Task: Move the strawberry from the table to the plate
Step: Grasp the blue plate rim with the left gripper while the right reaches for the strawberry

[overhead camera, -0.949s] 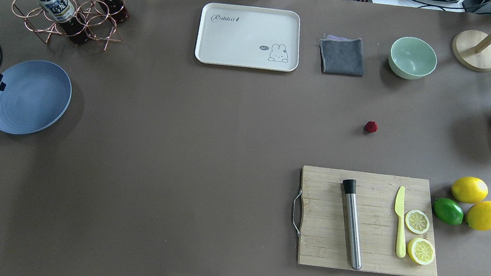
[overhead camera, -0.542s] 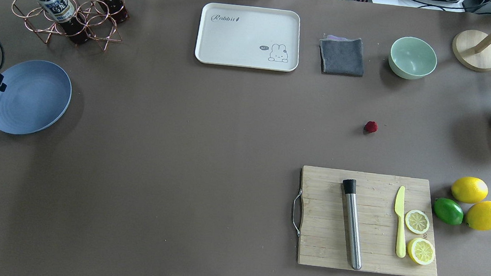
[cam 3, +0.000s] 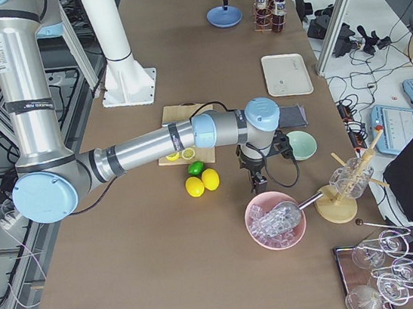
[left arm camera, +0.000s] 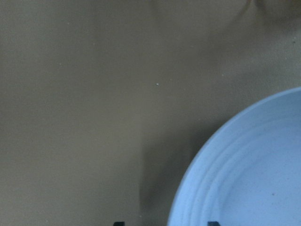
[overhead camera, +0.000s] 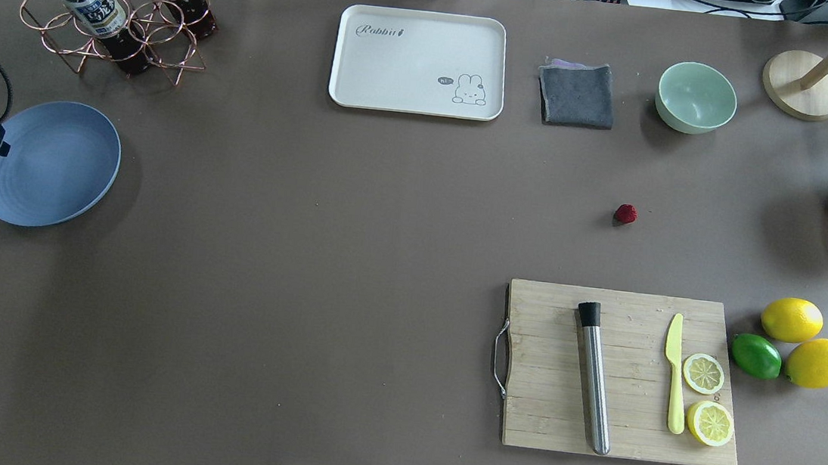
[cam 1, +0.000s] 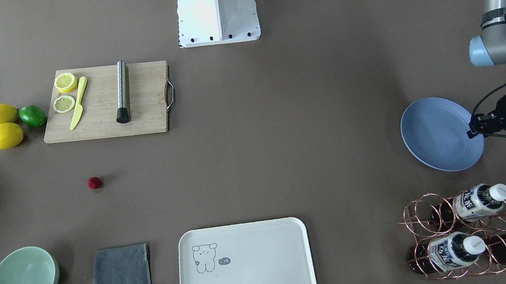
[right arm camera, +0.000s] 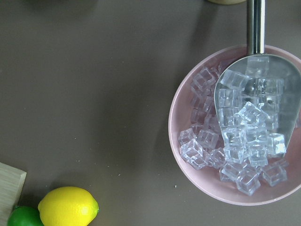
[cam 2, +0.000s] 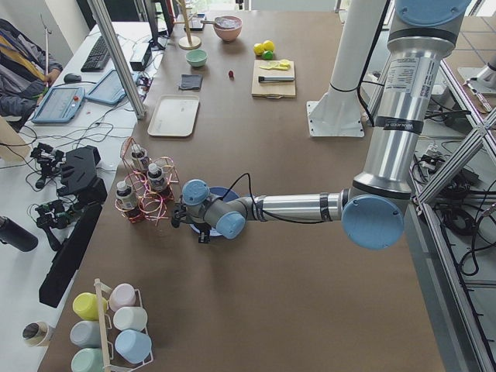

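The strawberry [overhead camera: 625, 213] is a tiny deep red berry lying alone on the grey-brown table [overhead camera: 321, 254], right of centre; the front-facing view has it as strawberry [cam 1: 94, 182]. The light blue plate [overhead camera: 48, 163] rests at the far left with nothing on it. My left gripper [overhead camera: 1, 146] hovers over the plate's outer rim, far from the berry. In the left wrist view two fingertips [left arm camera: 118, 223] stand well apart above the plate [left arm camera: 249, 169], so it is partly open. My right gripper [cam 3: 258, 182] shows only in the exterior right view, near the lemons; it is open.
A wooden cutting board [overhead camera: 621, 374] with a metal rod, a yellow knife and lemon slices lies near the berry. Lemons and a lime [overhead camera: 790, 345] sit to its right. A mint bowl [overhead camera: 696, 98], grey cloth [overhead camera: 578, 94], cream tray [overhead camera: 419, 62], bottle rack [overhead camera: 113, 6] and pink ice bowl [right arm camera: 235, 127] line the edges.
My left gripper has sunk slightly and is closing at the plate's rim. The strawberry and the plate have not moved.
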### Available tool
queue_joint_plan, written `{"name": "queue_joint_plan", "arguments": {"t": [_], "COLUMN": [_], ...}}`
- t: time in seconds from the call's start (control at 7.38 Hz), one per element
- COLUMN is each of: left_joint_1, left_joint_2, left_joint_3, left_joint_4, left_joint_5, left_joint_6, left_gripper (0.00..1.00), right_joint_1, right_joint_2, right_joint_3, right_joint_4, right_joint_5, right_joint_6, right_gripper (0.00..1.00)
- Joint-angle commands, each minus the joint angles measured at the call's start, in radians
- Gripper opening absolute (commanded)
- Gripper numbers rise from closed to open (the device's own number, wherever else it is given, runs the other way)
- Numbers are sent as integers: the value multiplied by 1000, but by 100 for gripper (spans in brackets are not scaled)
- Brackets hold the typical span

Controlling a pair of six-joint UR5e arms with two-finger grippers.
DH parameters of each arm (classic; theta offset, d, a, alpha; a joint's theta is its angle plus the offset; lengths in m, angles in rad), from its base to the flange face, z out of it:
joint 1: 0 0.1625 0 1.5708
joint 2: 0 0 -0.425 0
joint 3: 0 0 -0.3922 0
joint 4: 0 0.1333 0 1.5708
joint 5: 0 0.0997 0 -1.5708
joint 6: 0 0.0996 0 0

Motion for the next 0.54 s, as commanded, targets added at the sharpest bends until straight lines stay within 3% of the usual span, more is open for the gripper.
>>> {"name": "queue_joint_plan", "arguments": {"t": [0.0,0.41], "left_joint_1": [5,-4], "left_joint_2": [-4,-44], "left_joint_3": [-5,-23], "left_joint_4": [-4,13], "left_joint_5": [0,-86], "left_joint_6": [-24,-61], "left_gripper": [0,0], "right_joint_1": [-3,-10], "right_joint_2": [0,9], "right_joint_3": [6,9], "right_joint_4": [1,1], "right_joint_5": [2,5], "right_joint_6": [13,26], "right_gripper": [100,100]}}
